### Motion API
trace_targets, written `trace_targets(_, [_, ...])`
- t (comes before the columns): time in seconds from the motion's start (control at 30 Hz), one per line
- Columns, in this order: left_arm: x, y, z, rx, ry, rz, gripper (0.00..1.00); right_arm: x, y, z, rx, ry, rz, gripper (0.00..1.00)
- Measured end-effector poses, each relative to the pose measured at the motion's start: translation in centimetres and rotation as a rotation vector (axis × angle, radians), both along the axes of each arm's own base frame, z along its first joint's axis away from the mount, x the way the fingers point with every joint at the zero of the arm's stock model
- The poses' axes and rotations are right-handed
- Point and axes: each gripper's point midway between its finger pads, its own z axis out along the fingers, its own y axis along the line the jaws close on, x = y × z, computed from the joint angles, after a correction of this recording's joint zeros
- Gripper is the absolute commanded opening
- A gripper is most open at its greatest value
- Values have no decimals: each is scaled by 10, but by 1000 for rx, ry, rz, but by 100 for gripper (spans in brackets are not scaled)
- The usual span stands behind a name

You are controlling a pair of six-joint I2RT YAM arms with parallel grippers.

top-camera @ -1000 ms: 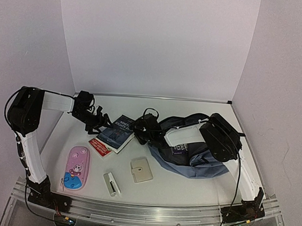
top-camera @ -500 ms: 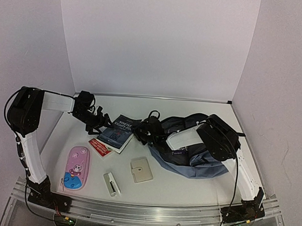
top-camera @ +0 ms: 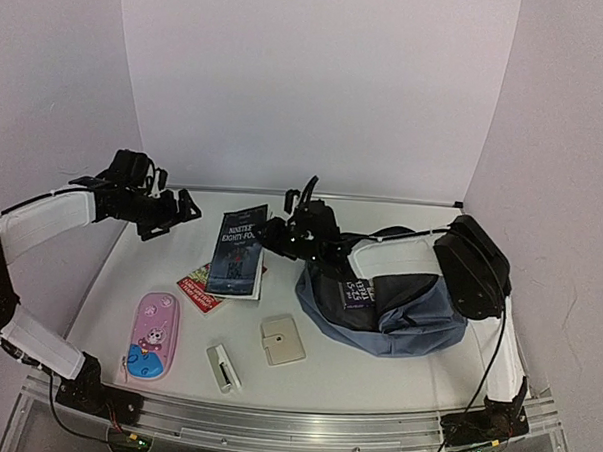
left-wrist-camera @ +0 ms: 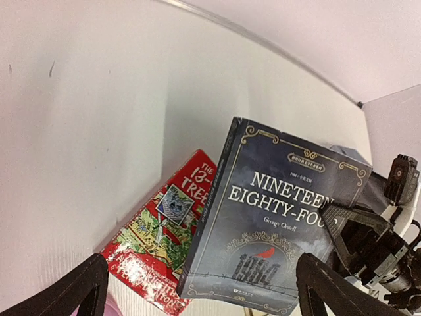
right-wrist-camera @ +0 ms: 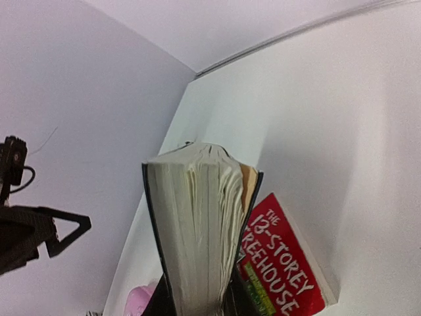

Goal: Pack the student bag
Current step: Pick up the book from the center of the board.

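Right claw (top-camera: 283, 237), grasping the book (top-camera: 238, 251), has the bag (top-camera: 408, 316) just to its right; left claw (top-camera: 175, 212), released, is farther off.

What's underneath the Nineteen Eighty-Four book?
A red paperback pokes out from beneath the dark book, lying on the table. Its right part is covered, so anything else beneath is hidden.

Book (top-camera: 238, 253) now up in R fingers (top-camera: 277, 237)
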Motion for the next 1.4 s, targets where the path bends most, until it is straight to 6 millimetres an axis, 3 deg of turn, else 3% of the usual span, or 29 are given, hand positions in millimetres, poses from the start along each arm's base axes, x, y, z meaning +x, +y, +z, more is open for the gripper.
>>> trace_targets(0.1, [-14,4,37,-7,-84,-13,100,-15,-3,45,-28,-87,88,0])
trace_targets(0.2, [-31,-4,56,9,-118,-83,99,-34,-8,88,-51,-170,194,0])
trace_targets(0.27, [-43,-17,63,30,-131,-151,99,-49,-14,111,-78,-222,259,0])
trace_targets(0.37, [-67,-49,74,51,-147,-294,100,-69,-23,130,-144,-265,345,0])
trace_targets(0.43, [-79,-64,86,40,-165,-372,100,-82,-30,133,-198,-274,400,0])
trace_targets(0.57, [-89,-75,112,8,-192,-459,100,-112,-45,127,-276,-243,524,0])
trace_targets(0.67, [-96,-89,120,-16,-188,-540,100,-135,-56,125,-285,-216,602,0])
trace_targets(0.87, [-133,-136,93,-93,-48,-770,100,-172,-70,133,-249,-186,724,0])
trace_targets(1.03, [-158,-157,87,-157,20,-884,99,-191,-69,139,-205,-175,811,0])
trace_targets(1.1, [-166,-163,86,-182,39,-920,93,-198,-69,140,-192,-166,843,0])
trace_targets(1.27, [-181,-174,88,-237,68,-988,63,-210,-67,141,-173,-164,894,0])
trace_targets(1.4, [-185,-179,97,-287,55,-1022,45,-215,-66,141,-169,-166,913,0])
